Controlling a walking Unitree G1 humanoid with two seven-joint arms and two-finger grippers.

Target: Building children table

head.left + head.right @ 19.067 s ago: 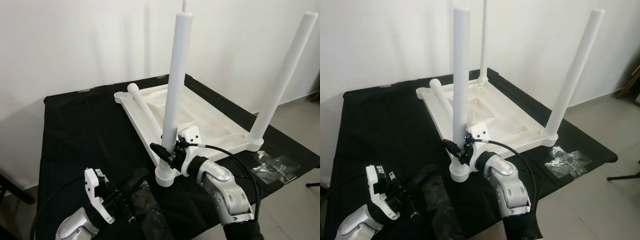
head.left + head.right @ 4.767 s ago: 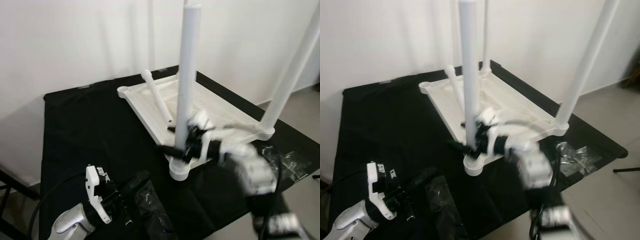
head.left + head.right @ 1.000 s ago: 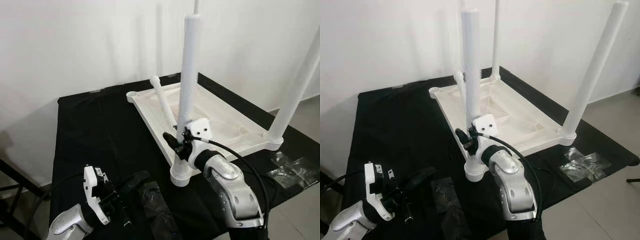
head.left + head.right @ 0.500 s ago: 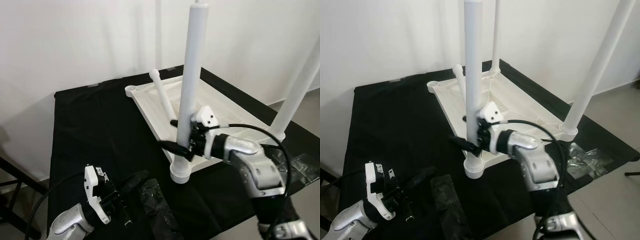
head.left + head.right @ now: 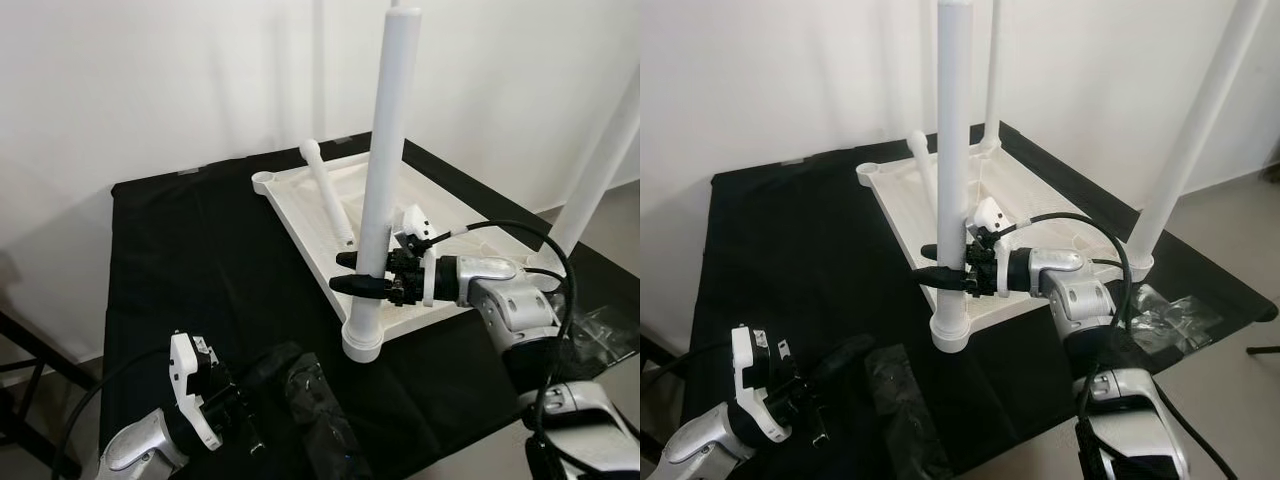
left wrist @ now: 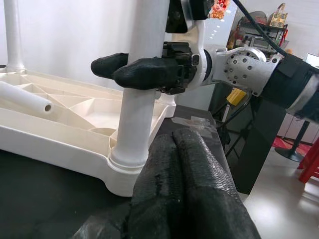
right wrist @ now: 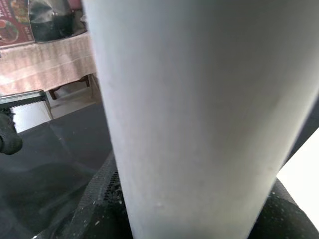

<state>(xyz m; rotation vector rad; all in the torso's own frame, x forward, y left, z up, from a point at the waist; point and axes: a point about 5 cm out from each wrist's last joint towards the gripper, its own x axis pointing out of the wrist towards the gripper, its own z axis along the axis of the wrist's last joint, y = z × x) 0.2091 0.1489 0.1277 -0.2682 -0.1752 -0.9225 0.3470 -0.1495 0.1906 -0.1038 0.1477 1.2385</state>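
An upturned white plastic children's table top [image 5: 440, 225] is lying on a black cloth-covered work surface [image 5: 190, 270], with tall white cylindrical plastic legs standing up from its corners. The nearest upright white leg [image 5: 384, 170] is being gripped low on its shaft by the right gripper [image 5: 362, 272], whose two long black fingers [image 6: 149, 72] are being held on either side of the tube, one in front and one behind, a little above the round socket [image 5: 362, 340] in which the leg is seated. In the right wrist view the leg's shaft [image 7: 199, 114] is pressed right up between the fingers, so the gripper is closed narrowly on it.

Beyond the right gripper, a loose white plastic leg [image 5: 326, 195] is lying flat inside the table top, its far end reaching towards the empty corner socket [image 5: 263, 181]. Behind the gripper's arm, another upright leg [image 5: 1195, 125] is standing at the far corner, and crumpled clear plastic bags [image 5: 1170, 312] are lying on the cloth in front of that.

The left gripper [image 5: 845, 355] is being held low over the near edge of the cloth, well apart from the table top, with its black fingers [image 6: 192, 184] pressed together on nothing. A piece of dark plastic wrap [image 5: 905, 410] is lying just beside it.
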